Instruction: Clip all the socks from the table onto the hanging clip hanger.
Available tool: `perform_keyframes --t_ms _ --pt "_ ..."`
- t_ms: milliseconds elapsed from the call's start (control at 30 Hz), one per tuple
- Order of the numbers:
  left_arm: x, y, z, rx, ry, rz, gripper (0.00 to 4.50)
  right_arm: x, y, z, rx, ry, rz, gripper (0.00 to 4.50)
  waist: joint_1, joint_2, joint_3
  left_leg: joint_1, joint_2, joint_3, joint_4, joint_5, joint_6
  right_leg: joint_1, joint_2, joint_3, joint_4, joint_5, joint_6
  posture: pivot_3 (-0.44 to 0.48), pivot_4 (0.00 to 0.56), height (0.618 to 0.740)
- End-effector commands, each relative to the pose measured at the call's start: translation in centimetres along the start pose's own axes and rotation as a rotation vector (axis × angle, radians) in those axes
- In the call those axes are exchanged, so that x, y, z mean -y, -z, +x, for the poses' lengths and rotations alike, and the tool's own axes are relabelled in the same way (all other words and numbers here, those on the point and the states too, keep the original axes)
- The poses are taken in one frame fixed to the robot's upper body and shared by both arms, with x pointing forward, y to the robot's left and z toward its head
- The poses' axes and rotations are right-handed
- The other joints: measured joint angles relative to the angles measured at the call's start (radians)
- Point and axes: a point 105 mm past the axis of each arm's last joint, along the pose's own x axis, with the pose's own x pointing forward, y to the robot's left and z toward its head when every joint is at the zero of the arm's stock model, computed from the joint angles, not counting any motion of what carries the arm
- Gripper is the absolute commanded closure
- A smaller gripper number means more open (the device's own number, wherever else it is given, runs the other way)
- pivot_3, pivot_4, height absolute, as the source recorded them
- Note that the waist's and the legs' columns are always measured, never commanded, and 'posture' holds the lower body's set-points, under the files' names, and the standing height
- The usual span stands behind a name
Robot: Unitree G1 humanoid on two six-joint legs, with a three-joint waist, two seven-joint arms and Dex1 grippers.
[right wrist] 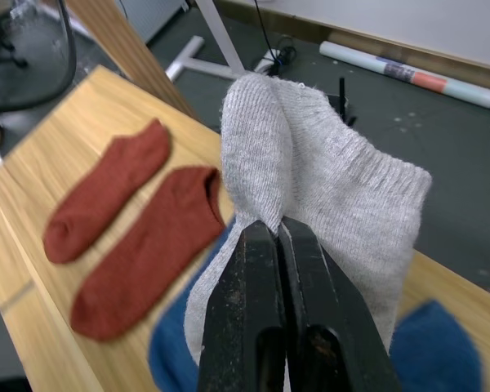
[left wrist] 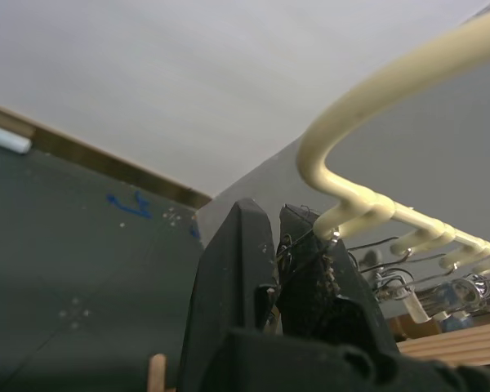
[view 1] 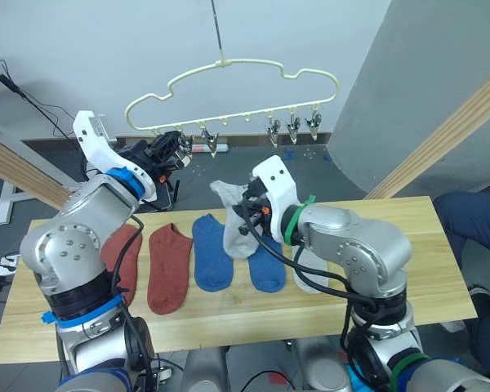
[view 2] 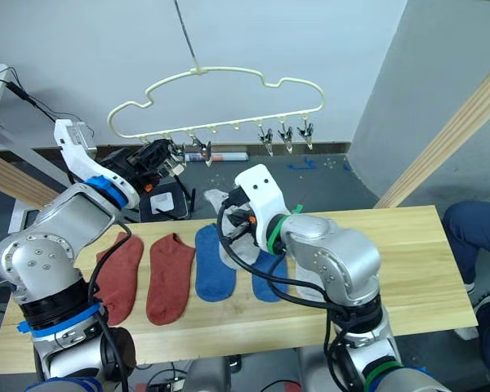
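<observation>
Currently the right pincer [right wrist: 279,237] is pinching a soft light grey ankle sock [right wrist: 327,188] above the pale wooden bench [view 1: 392,237], while the left pincer [left wrist: 269,245] is squeezing a small metal clip [left wrist: 310,253] on the pale yellow wire clip hanger [view 1: 229,65].

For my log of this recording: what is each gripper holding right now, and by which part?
The right gripper pinches a light grey sock by a fold near its cuff. The left gripper is closed on the leftmost clip of the clip hanger.

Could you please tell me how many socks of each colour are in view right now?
Rust-red socks: 2
Blue socks: 2
Light grey socks: 2 (one pinched in the right tool, one lying on the table partly under that arm)
Total: 6
</observation>
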Motion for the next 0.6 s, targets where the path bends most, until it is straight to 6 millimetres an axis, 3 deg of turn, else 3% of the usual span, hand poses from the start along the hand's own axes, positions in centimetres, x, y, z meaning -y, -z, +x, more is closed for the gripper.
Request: perform_keyframes --t_ms 33,433,600 --pt "0.1 -1.7 -1.1 0.060 -0.025 0.020 4.35 -1.5 -0.8 1.3 0.052 -0.037 0.011 4.49 0.004 0.000 0.001 0.000 0.000 0.000 0.000 0.000 0.000 0.000 0.000 0.000 0.000 0.000 0.000 -0.102 0.414 0.740" --pt "-0.6 -2.2 -1.4 0.081 -0.087 -0.019 4.35 -2.0 -1.6 2.8 0.091 -0.043 0.034 4.49 0.021 0.000 0.003 0.000 0.000 0.000 0.000 0.000 -0.001 0.000 0.000 0.000 -0.001 0.000 0.000 -0.102 0.414 0.740" --pt "-1.1 -1.7 -1.4 0.058 -0.113 -0.034 4.35 -2.4 -3.0 3.2 0.133 -0.025 0.054 4.49 0.021 0.000 0.005 0.000 0.000 0.001 0.000 0.000 -0.002 0.000 0.000 0.000 -0.001 0.000 0.000 -0.094 0.422 0.740"
